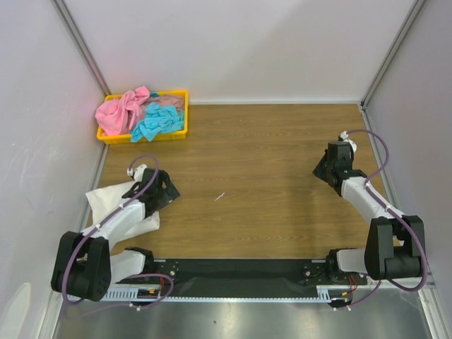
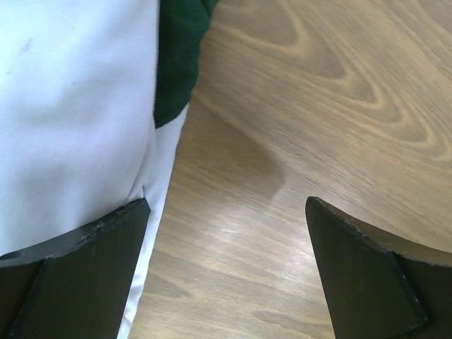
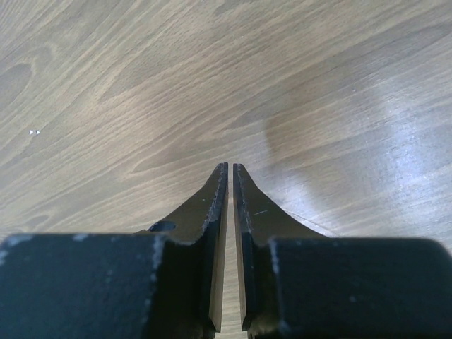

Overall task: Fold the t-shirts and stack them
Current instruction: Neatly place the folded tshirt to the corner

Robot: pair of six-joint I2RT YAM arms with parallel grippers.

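White walls and aluminium posts close in a wood-grain table (image 1: 268,183), seen from above and behind the two arms.

At the far left corner sits a yellow plastic tray (image 1: 169,135). It holds a crumpled pink cloth t-shirt (image 1: 120,111) and a bunched turquoise cloth t-shirt (image 1: 157,121), with a duller pinkish piece behind them that I cannot identify.

Nearer, along the table's left edge, a white cloth t-shirt with a dark green sleeve (image 2: 78,106) lies flat on the wood as a compact, roughly rectangular packet. No print shows on the side facing up. The left arm reaches over its right-hand edge. The left gripper (image 2: 227,205) is spread wide with nothing between the fingers. One finger is above the white cloth and the other above bare wood, but whether the first touches the cloth cannot be told.

The middle of the table holds no garment.

On the right, well apart from every shirt, the right gripper (image 3: 231,166) points down at bare wood. Its fingers are drawn together to a thin slit and hold nothing.

By the look of it, one shirt is folded and laid down as the base of the stack. At least two in the tray are not yet fetched, folded or stacked, so most of the job is left.
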